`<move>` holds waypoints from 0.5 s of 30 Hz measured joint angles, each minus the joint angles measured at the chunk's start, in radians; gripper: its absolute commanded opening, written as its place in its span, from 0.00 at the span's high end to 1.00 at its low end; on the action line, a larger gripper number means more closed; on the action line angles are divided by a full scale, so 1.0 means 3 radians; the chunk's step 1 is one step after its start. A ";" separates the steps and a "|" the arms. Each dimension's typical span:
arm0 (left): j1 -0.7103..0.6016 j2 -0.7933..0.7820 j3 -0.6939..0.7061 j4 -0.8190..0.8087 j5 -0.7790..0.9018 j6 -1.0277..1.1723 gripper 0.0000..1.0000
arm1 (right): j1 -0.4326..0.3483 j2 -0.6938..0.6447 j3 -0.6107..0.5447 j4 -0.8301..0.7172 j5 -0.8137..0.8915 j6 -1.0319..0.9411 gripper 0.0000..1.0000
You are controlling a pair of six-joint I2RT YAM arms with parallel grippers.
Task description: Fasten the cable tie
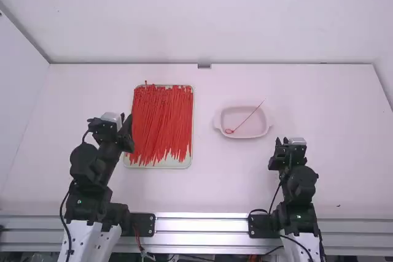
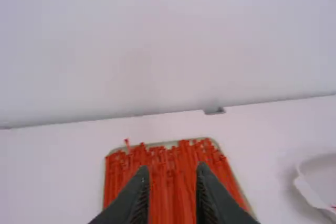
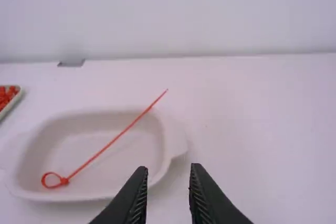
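On the white counter [image 1: 307,170] sits a tray [image 1: 161,165] heaped with red cable ties [image 1: 161,121]; beside it, a white dish [image 1: 245,137] holds a looped tie [image 1: 244,119]. My left gripper [image 2: 172,169] hovers over the tray's near edge, fingers apart — my right gripper [image 3: 168,167], also apart, hangs near the dish. Best to pinch one single tie by its end.
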 measured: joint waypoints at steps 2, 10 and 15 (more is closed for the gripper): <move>0.0001 -0.0151 -0.0153 0.0001 -0.0153 -0.0008 0.85 | 0.0000 -0.0123 0.0000 0.0000 0.0003 0.0000 0.85; 0.0000 -0.0615 -0.0607 0.0000 -0.0374 -0.0019 0.98 | 0.0000 -0.0393 0.0000 0.0000 0.0005 -0.0004 0.94; 0.0001 -0.0841 -0.0834 0.0000 -0.0392 -0.0019 1.00 | 0.0000 -0.0393 0.0000 0.0001 0.0001 0.0001 0.99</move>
